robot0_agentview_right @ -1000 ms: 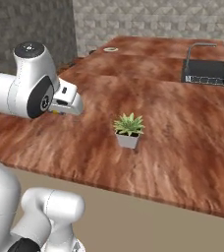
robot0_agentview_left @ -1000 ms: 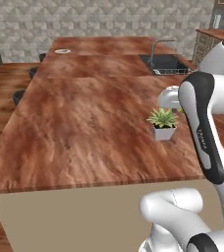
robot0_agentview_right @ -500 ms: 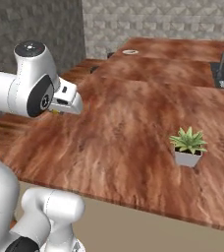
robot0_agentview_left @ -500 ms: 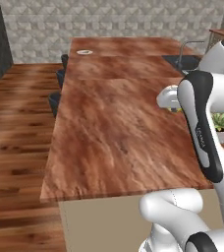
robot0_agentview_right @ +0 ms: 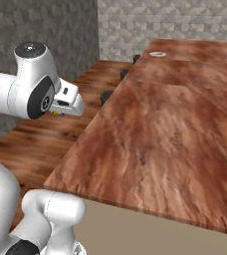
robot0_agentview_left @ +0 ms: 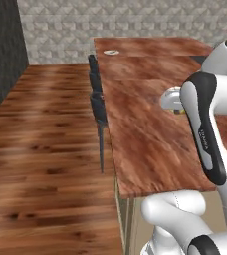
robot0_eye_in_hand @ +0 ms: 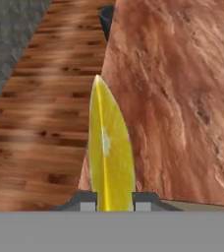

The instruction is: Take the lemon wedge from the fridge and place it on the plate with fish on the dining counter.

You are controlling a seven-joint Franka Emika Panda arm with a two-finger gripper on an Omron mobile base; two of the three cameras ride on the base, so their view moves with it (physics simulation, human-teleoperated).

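Your tool (robot0_eye_in_hand: 111, 204) is clenched on the lemon wedge (robot0_eye_in_hand: 109, 152), held above the near corner of the surface (robot0_agentview_right: 175, 129); the plate with fish (robot0_agentview_left: 111, 52) sits at the far end. No legible writing.

The dining counter (robot0_agentview_right: 175, 114) has a wide bare wood top from its near edge to the plate (robot0_agentview_right: 158, 54) at the far end. Dark stools (robot0_agentview_left: 96, 97) line its left side. Left of them is open wooden floor (robot0_agentview_left: 41, 149), up to a dark wall (robot0_agentview_left: 1, 50).
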